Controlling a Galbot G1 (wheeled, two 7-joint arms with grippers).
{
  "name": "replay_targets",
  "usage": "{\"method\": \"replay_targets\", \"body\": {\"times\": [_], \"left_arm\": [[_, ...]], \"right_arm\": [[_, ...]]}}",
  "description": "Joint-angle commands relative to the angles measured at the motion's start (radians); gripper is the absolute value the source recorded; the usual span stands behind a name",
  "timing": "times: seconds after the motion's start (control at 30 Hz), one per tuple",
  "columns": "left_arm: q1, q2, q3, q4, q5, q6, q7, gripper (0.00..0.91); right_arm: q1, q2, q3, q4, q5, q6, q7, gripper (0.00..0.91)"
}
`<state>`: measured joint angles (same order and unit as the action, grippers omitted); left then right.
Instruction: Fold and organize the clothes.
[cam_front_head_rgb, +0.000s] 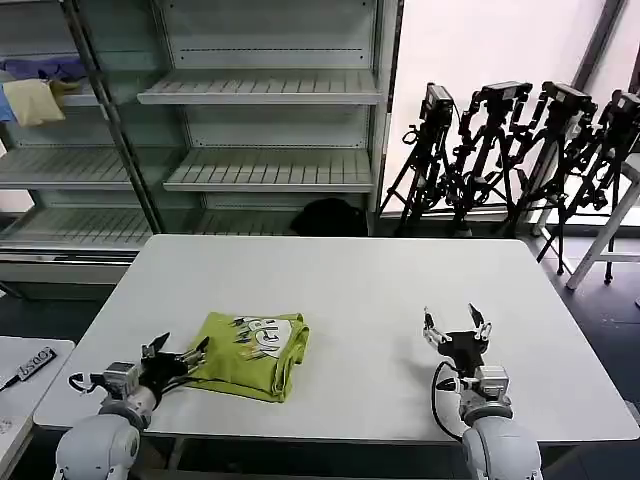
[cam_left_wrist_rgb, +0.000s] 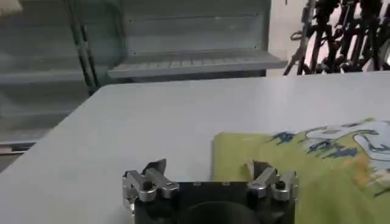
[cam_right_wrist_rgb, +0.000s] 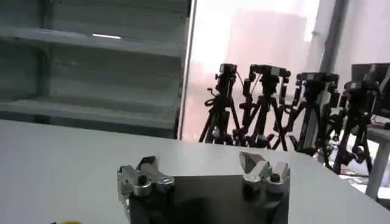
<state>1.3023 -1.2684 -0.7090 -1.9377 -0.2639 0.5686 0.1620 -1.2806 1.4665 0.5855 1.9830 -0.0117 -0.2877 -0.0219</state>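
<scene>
Closest to the head camera are the two grippers at the near table edge. Left gripper (cam_front_head_rgb: 178, 356) sits at about 9 o'clock of the shirt with its fingers spread, one tip right at the cloth's near left corner, nothing pinched. In the left wrist view that gripper (cam_left_wrist_rgb: 210, 178) has one fingertip (cam_left_wrist_rgb: 261, 172) over the corner of the fabric and the other over bare table.

So the lime yellow-green short-sleeved T-shirt of soft fabric (cam_front_head_rgb: 250, 352) is already folded into a compact rectangle, with a white and blue print facing up. It lies on the white rectangular table (cam_front_head_rgb: 360, 290), left of centre and toward the near edge. My guess is that it's light and floppy: the layers will slide on each other and the stack will sag or unfold if lifted by one corner. I'd take it low along the stacked edge at 3 o'clock, or scoop under the whole pile, pinching all the layers together.

Right gripper (cam_front_head_rgb: 455, 331) is parked well apart at the shirt's 3 o'clock, fingers spread and pointing level toward the far table edge, holding nothing.

For containers, there's only the grey metal shelving unit (cam_front_head_rgb: 260, 100) beyond the table at 12 o'clock. Its slatted shelves look bare, apart from a pale yellow cloth (cam_front_head_rgb: 33, 100) and a blue cloth (cam_front_head_rgb: 45, 68) on the far left rack.
</scene>
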Motion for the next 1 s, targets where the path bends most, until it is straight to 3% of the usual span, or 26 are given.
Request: {"method": "replay_targets", "body": {"times": [0.03,0.47,0.5,0.53,0.57,0.6,0.63,1.0], "left_arm": [[0.014,-0.01,-0.005,-0.016,-0.072,0.009,-0.01,0.907],[0.023,-0.022,0.015,0.013,-0.051,0.008,-0.018,0.907],[0.024,-0.023,0.015,0.012,-0.052,0.008,-0.017,0.856],[0.025,-0.022,0.016,0.01,-0.054,0.008,-0.017,0.746],[0.024,-0.023,0.016,0.009,-0.057,0.008,-0.015,0.242],[0.024,-0.024,0.016,0.009,-0.058,0.008,-0.013,0.101],[0.025,-0.024,0.017,0.007,-0.063,0.008,-0.012,0.02],[0.032,-0.031,0.016,0.013,-0.161,0.009,0.042,0.01]], "right_arm": [[0.001,0.0,0.0,0.0,-0.001,0.0,0.0,0.907],[0.004,0.002,-0.002,-0.002,-0.002,0.0,0.001,0.907],[0.004,0.002,-0.002,-0.002,-0.002,0.0,0.001,0.907],[0.005,0.002,-0.002,-0.003,-0.002,0.0,0.001,0.907],[0.007,0.002,-0.003,-0.003,-0.002,0.0,0.001,0.907],[0.007,0.002,-0.003,-0.003,-0.002,0.0,0.002,0.907],[0.009,0.003,-0.004,-0.004,-0.002,0.0,0.002,0.907],[0.013,0.004,-0.002,-0.002,-0.003,0.0,0.004,0.907]]}}
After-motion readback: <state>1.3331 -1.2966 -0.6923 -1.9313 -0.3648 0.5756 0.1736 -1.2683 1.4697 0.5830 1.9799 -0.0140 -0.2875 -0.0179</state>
